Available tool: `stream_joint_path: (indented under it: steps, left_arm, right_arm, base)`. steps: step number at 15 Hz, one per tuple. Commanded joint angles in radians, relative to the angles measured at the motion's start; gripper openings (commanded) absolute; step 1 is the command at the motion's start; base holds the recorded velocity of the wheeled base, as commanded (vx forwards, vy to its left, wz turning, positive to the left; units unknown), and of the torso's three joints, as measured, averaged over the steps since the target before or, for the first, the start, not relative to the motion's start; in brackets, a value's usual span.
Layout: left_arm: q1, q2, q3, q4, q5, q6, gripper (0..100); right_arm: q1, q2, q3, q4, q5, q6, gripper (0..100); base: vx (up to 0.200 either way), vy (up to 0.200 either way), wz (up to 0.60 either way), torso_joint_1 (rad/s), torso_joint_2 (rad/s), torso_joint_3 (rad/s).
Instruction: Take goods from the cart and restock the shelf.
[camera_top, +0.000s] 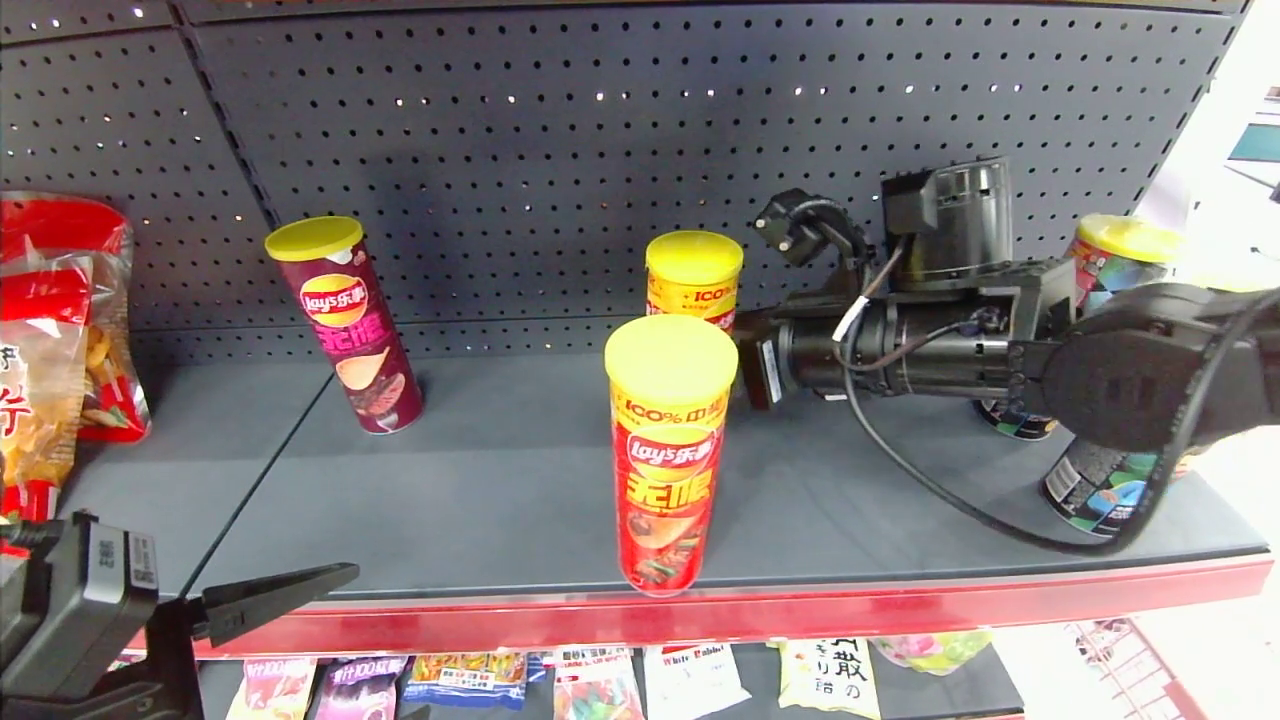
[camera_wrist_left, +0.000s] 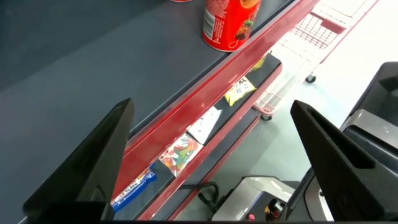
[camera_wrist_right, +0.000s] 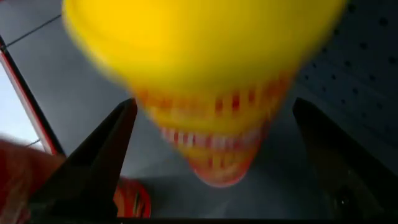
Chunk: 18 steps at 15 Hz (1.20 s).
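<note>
Nearest you, the left gripper (camera_wrist_left: 211, 106) hung low in front of the shelf's red lip, its jaws spread wide and holding nothing. Just beyond it, the front red can (camera_top: 665, 470) stood upright with its yellow lid on, right at the front edge of the shelf (camera_top: 500, 480). Farther in, the purple can (camera_top: 350, 330) stood to the left, tilted in the head view, and a snack bag (camera_top: 50, 330) sat at the far left. The rear red can (camera_top: 693, 280) stood upright behind the front one. Your right gripper (camera_wrist_right: 211, 106) reached in from the right, its jaws wide open to either side of that rear can without clamping it. Two dark cans (camera_top: 1120, 250) stood behind the arm, at the right end of the shelf.
</note>
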Motion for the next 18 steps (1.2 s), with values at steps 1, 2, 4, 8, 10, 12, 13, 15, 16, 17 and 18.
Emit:
stream_joint_path:
  steps: [1, 2, 4, 8, 10, 12, 13, 15, 16, 17, 18]
  left_arm:
    - [0.0, 0.015, -0.007, 0.003, 0.001, 0.0, 100]
    - [0.0, 0.037, -0.011, 0.001, 0.007, 0.0, 100]
    - [0.0, 0.09, -0.028, 0.001, 0.033, 0.0, 100]
    - [0.0, 0.23, -0.123, -0.001, 0.096, 0.002, 100]
    - [-0.004, 0.313, -0.172, -0.001, 0.171, 0.005, 100]
    - [-0.037, 0.389, -0.195, 0.001, 0.214, 0.006, 100]
    - [-0.055, 0.426, -0.209, 0.001, 0.214, 0.006, 100]
    - [-0.072, 0.512, -0.257, -0.001, 0.218, 0.006, 100]
    - [-0.074, 0.547, -0.291, -0.001, 0.22, 0.006, 100]
    - [-0.074, 0.59, -0.335, 0.001, 0.226, 0.006, 100]
    - [-0.074, 0.616, -0.36, 0.003, 0.237, 0.008, 100]
  right_arm:
    - [-0.004, -0.103, 0.078, 0.0, -0.019, 0.004, 100]
    - [-0.004, -0.153, 0.129, 0.0, -0.051, 0.033, 100]
    - [-0.007, -0.209, 0.199, 0.0, -0.114, 0.062, 100]
    - [-0.015, -0.377, 0.411, 0.0, -0.205, 0.071, 100]
    - [-0.003, -0.506, 0.508, 0.001, -0.205, 0.068, 100]
    - [0.011, -0.661, 0.615, 0.001, -0.205, 0.068, 100]
    - [0.009, -0.746, 0.666, 0.003, -0.206, 0.068, 100]
    - [-0.007, -0.881, 0.729, 0.015, -0.229, 0.068, 100]
    - [-0.02, -0.925, 0.747, 0.017, -0.252, 0.068, 100]
    - [-0.038, -0.974, 0.765, 0.018, -0.266, 0.069, 100]
    - [-0.052, -1.002, 0.776, 0.02, -0.269, 0.069, 100]
  base:
    - [0.0, 0.0, 0.0, 0.0, 0.0, 0.0]
    - [0.0, 0.0, 0.0, 0.0, 0.0, 0.0]
    - [0.0, 0.0, 0.0, 0.0, 0.0, 0.0]
    - [0.0, 0.0, 0.0, 0.0, 0.0, 0.0]
    - [0.0, 0.0, 0.0, 0.0, 0.0, 0.0]
    - [0.0, 0.0, 0.0, 0.0, 0.0, 0.0]
    - [0.0, 0.0, 0.0, 0.0, 0.0, 0.0]
    - [0.0, 0.0, 0.0, 0.0, 0.0, 0.0]
    - [0.0, 0.0, 0.0, 0.0, 0.0, 0.0]
    - [0.0, 0.0, 0.0, 0.0, 0.0, 0.0]
    - [0.0, 0.0, 0.0, 0.0, 0.0, 0.0]
